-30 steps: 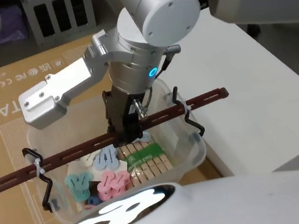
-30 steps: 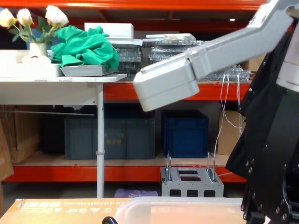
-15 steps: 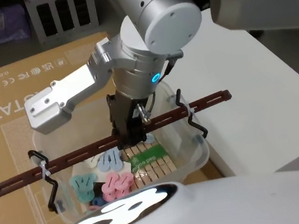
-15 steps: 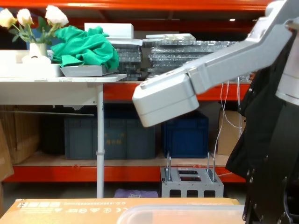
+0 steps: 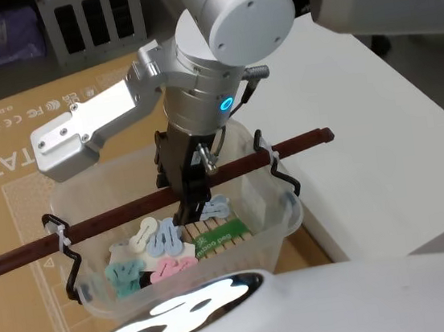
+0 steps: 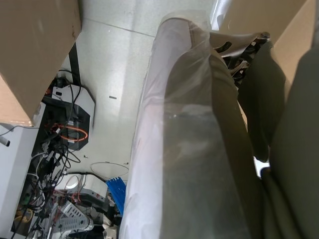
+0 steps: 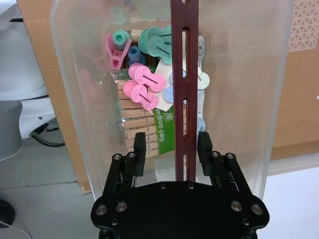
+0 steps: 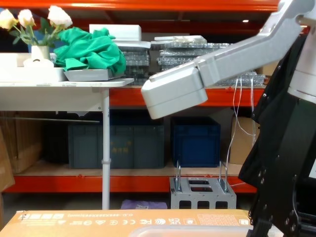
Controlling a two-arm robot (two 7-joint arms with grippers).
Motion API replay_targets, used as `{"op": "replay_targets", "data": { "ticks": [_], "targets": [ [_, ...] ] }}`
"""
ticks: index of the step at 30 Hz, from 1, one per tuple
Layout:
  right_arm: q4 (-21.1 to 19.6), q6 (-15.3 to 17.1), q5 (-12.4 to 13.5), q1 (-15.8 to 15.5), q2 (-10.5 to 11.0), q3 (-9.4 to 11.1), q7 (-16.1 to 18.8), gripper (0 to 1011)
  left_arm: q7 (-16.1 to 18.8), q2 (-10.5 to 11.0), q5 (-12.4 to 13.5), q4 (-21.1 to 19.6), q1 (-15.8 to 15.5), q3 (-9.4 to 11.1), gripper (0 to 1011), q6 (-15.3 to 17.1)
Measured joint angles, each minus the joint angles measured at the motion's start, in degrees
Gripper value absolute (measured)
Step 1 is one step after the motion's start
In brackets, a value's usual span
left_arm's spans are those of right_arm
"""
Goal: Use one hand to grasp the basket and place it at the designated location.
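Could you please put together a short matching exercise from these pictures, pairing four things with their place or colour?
Things:
1. bar handle
2. right gripper
3. wooden pegs
4. cardboard sheet

Descriptions:
A. tan and printed, spread below the basket
B. astride the bar near its middle, reaching down from above
C. reddish-brown, tied across the basket's rim with white ties
D. lying in the basket's bottom, bundled with a green label

Pairs: 1-C, 2-B, 3-D, 4-A
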Motion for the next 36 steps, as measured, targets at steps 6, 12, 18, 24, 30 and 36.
{"op": "replay_targets", "data": {
  "ticks": [6,12,18,24,30,36],
  "targets": [
    [0.1,-0.2,0.0,-0.1,0.1,0.1,-0.1,772,0.0,0.0,0.0,0.0,0.0,0.0,0,0.0],
    [0.2,-0.5,0.5,0.2,0.9,1.0,-0.5,942,0.0,0.0,0.0,0.0,0.0,0.0,0,0.0],
    [-0.3,-1.5,2.3,1.2,2.8,3.3,-1.0,1000,0.0,0.0,0.0,0.0,0.0,0.0,0,0.0],
    [-1.2,-2.4,4.4,1.8,4.6,5.4,-1.1,1000,0.0,0.0,0.0,0.0,0.0,0.0,0,0.0],
    [-2.4,-3.5,7.0,2.3,6.7,7.7,-1.2,1000,0.0,0.0,0.0,0.0,0.0,0.0,0,0.0],
    [-2.6,-4.5,10.3,2.8,8.7,10.5,-1.2,1000,0.0,0.0,0.0,0.0,0.0,0.0,0,0.0]
  ]
}}
